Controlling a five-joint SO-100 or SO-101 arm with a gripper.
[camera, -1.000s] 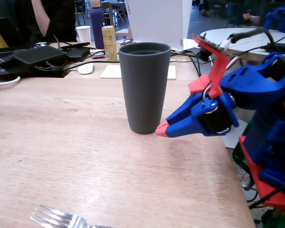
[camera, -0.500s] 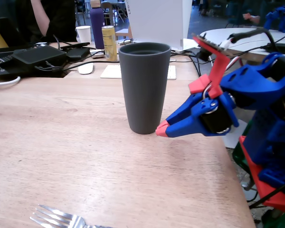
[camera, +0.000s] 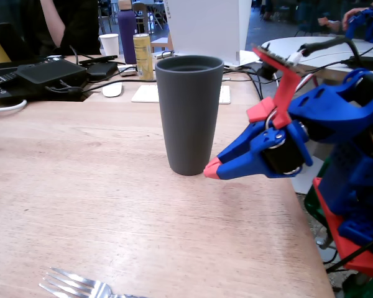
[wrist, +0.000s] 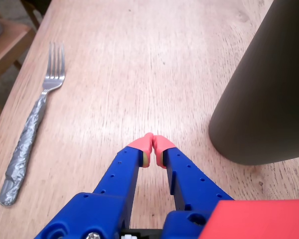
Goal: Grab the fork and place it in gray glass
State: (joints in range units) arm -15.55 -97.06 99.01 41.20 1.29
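Observation:
The fork (wrist: 35,119) lies flat on the wooden table at the left of the wrist view, tines pointing away, its handle wrapped in gray tape. Only its tines (camera: 74,287) show at the bottom edge of the fixed view. The gray glass (camera: 188,113) stands upright in the middle of the table; it also fills the right of the wrist view (wrist: 269,89). My blue gripper with red tips (wrist: 153,142) is shut and empty, low over the table just beside the glass base (camera: 211,171), well away from the fork.
At the table's far edge stand a gold can (camera: 143,56), a white paper cup (camera: 109,45), a purple bottle (camera: 127,28), a white mouse (camera: 112,89) and black electronics (camera: 46,74). The table's right edge (camera: 308,230) is near the arm's base.

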